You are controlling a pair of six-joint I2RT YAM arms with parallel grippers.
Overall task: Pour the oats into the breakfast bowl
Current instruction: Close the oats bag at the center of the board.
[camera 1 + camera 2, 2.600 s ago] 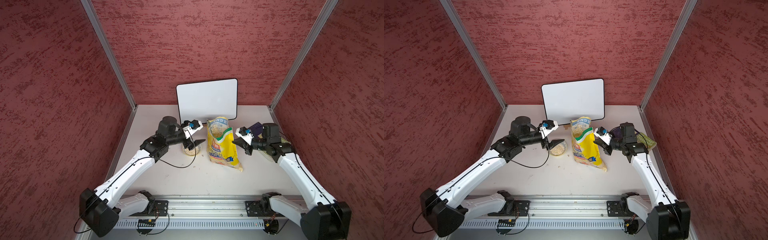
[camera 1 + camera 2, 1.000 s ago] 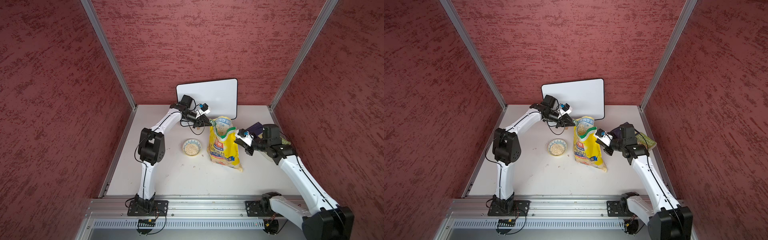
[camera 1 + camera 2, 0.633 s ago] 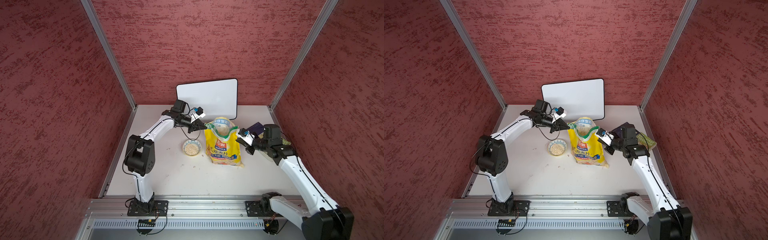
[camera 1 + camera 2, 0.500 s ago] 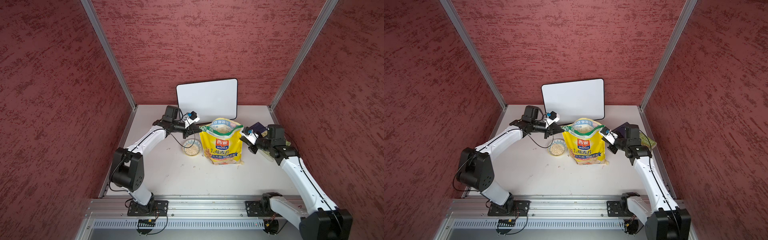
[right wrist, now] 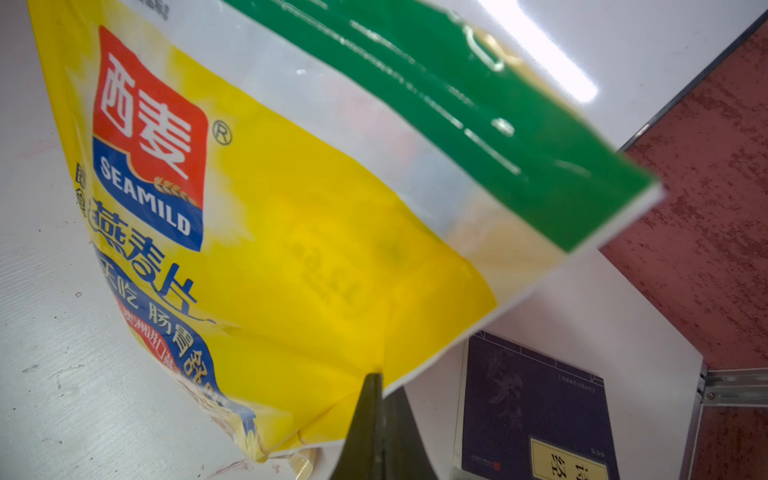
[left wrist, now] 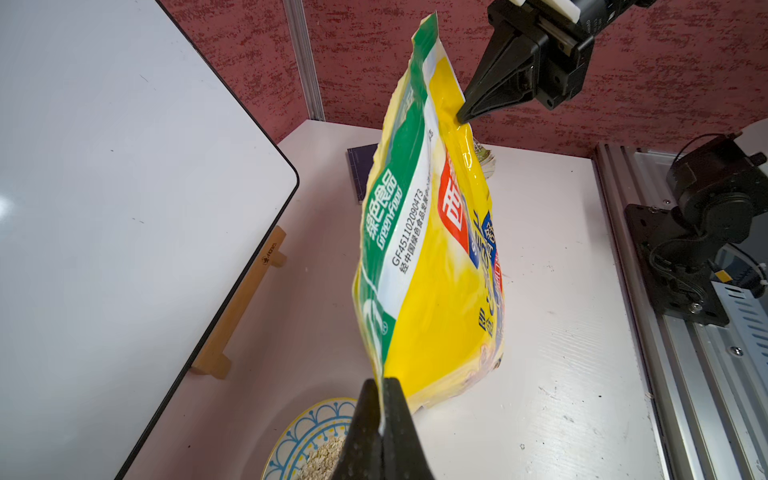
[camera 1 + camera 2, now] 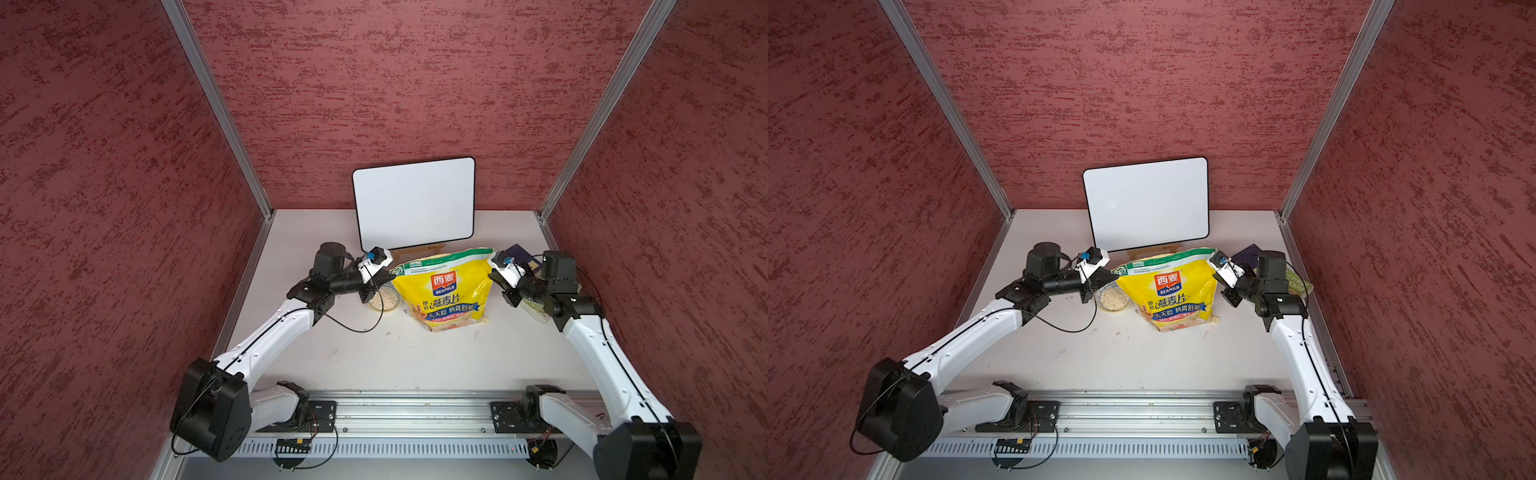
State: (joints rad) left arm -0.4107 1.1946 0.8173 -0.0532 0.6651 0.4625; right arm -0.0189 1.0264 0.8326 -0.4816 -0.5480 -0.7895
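The yellow oats pouch stands upright on the table, label facing the front, its green-white top strip stretched flat between both grippers. My left gripper is shut on the strip's left corner, and my right gripper is shut on the pouch's upper right edge. The breakfast bowl, white with a blue patterned rim, sits just left of the pouch under my left gripper. It holds a heap of pale oats.
A whiteboard on a wooden stand leans at the back behind the pouch. A dark blue book and a green book lie under my right arm. The metal rail runs along the front edge.
My left gripper has pulled the pouch's top corner leftward and forward over the bowl. The pouch has turned from edge-on to facing the front, its mouth drawn flat. The right gripper has shifted slightly right.
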